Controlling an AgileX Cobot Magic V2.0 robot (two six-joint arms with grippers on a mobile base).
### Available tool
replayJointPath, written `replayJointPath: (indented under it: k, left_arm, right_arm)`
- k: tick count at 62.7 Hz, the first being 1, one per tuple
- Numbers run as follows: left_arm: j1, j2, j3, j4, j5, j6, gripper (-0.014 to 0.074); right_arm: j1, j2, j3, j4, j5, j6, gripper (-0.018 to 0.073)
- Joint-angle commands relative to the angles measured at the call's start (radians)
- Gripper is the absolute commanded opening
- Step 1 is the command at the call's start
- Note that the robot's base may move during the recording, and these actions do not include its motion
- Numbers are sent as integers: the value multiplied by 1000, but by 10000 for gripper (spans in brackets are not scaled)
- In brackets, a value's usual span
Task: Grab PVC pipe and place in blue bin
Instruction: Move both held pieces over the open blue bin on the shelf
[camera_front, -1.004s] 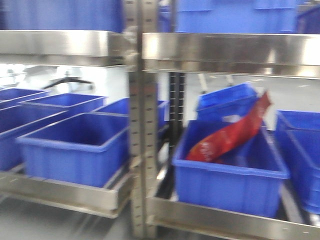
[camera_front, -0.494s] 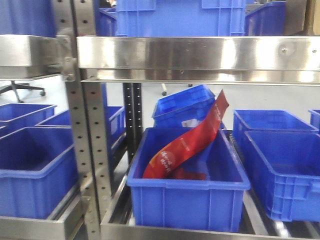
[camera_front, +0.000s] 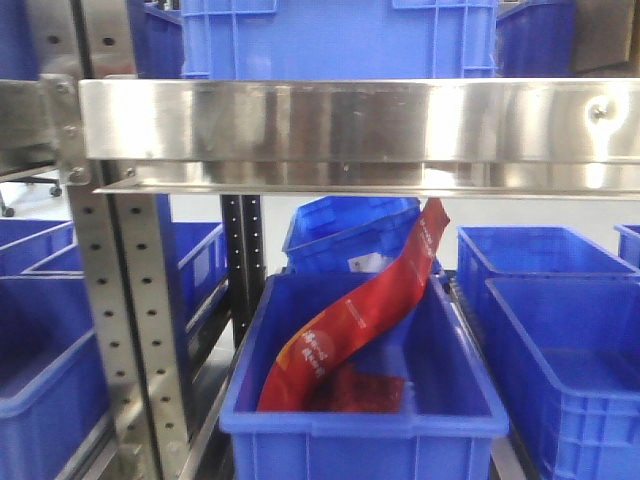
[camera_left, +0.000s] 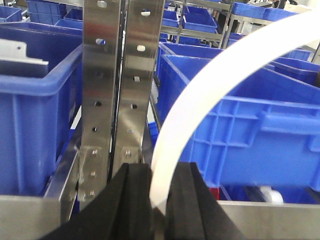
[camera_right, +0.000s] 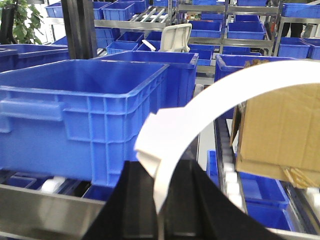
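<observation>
Before a steel shelf (camera_front: 350, 130) with blue bins (camera_front: 360, 428), our left hand (camera_left: 159, 172) and right hand (camera_right: 159, 175) each grip a PVC pipe (camera_left: 190, 110), ready for carrying.

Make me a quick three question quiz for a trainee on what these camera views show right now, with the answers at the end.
1. True or false: the red packet lies flat on the floor of the front blue bin.
2. Multiple choice: what does the left gripper pinch? A) a screwdriver B) a white curved PVC pipe C) nothing
3. Short answer: in the right wrist view, the right gripper also pinches a white curved strip. What brown thing sits to the right of it?

Key
1. False: it leans upward, with its top above the rim.
2. B.
3. A cardboard box.
</observation>
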Motion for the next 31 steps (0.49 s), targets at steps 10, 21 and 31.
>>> replayJointPath:
  k: [10, 21, 31]
  left_arm:
    - [-6, -8, -1, -10, -28, 0, -111]
    - [-6, -8, -1, -10, -28, 0, -111]
    - [-6, -8, -1, -10, -28, 0, -111]
  right_arm:
    - [0, -6, -1, -7, -28, -6, -167]
    - [0, -6, -1, -7, -28, -6, -167]
    - [0, -6, -1, -7, -28, -6, -167]
